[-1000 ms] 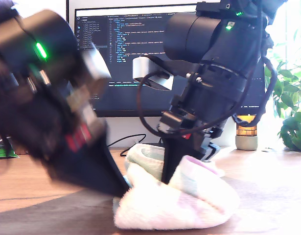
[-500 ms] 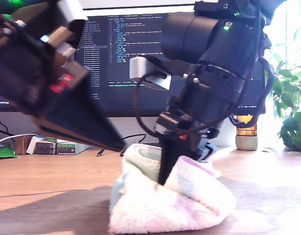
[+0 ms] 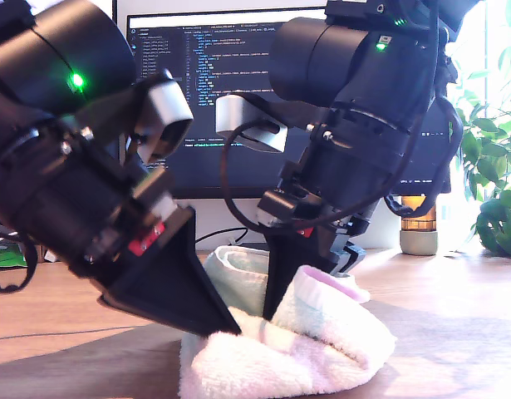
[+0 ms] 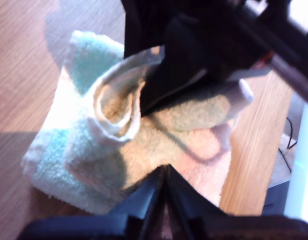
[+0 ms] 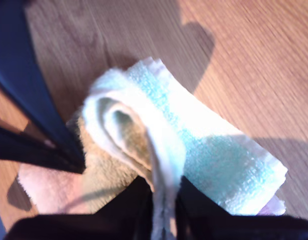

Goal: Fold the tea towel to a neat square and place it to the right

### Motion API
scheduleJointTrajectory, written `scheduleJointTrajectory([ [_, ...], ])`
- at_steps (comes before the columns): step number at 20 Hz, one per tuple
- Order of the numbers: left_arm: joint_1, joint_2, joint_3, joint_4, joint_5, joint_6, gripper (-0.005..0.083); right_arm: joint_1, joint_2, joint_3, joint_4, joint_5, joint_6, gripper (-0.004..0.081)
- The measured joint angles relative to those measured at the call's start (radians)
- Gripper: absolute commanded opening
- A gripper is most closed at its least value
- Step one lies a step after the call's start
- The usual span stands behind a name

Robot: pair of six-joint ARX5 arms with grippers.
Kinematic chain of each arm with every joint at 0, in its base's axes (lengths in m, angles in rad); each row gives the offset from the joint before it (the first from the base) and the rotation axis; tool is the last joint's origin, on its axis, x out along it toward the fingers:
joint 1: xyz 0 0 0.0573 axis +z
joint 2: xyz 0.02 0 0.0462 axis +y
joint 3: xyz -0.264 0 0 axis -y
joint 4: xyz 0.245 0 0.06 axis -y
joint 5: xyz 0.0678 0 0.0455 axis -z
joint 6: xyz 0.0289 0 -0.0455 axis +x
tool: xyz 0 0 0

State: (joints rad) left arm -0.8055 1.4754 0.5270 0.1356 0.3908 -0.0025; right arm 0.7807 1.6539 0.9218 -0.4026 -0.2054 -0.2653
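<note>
The tea towel [image 3: 321, 349] lies bunched in a fluffy white heap with mint and pink bands on the wooden table [image 3: 64, 307]. In the exterior view's right, my second gripper [image 3: 276, 303] reaches down into the heap. It is shut on a raised white fold of the tea towel [image 5: 219, 150], whose edge runs between its fingers [image 5: 191, 205]. From the exterior view's left my first gripper [image 3: 230, 328] comes in shut, its pointed tip touching the towel's near side. In the first wrist view the shut tips [image 4: 166, 170] rest on the tea towel [image 4: 78, 150], opposite my second gripper [image 4: 148, 102].
A monitor [image 3: 205, 83] with code stands behind the arms. A small jar [image 3: 419, 229] and a leafy plant [image 3: 496, 191] are at the exterior view's right. A cable [image 3: 213, 237] and small boxes lie at the back of the table.
My first gripper rose off the towel, then came back down and now touches its near side. The heap has shifted slightly towards the exterior view's left. My second gripper kept its hold.
</note>
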Motion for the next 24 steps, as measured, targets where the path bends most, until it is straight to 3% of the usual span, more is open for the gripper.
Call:
scheduleJointTrajectory([
  [7, -0.005, 0.0, 0.0, -0.002, -0.006, 0.006, -0.0019, 0.0, 0.033, 0.1, -0.145, 0.037, 0.003, 0.0211],
  [10, -0.005, 0.008, 0.0, -0.006, -0.008, 0.006, -0.0019, 0.0, 0.033, 0.162, -0.222, 0.089, -0.015, 0.0214],
  [13, -0.005, 0.008, 0.003, -0.013, -0.008, 0.006, -0.0019, 0.006, 0.033, 0.219, -0.285, 0.193, -0.08, 0.0214],
  [20, -0.005, 0.008, 0.004, -0.016, -0.008, 0.006, -0.0019, 0.006, 0.033, 0.305, -0.335, 0.388, -0.148, 0.0212],
  [22, -0.005, 0.008, 0.004, -0.016, -0.008, 0.006, -0.0019, 0.003, 0.033, 0.339, -0.364, 0.417, -0.151, 0.0166],
  [24, -0.005, 0.008, 0.004, -0.015, -0.008, 0.006, -0.0019, -0.003, 0.033, 0.377, -0.435, 0.386, -0.138, -0.0024],
])
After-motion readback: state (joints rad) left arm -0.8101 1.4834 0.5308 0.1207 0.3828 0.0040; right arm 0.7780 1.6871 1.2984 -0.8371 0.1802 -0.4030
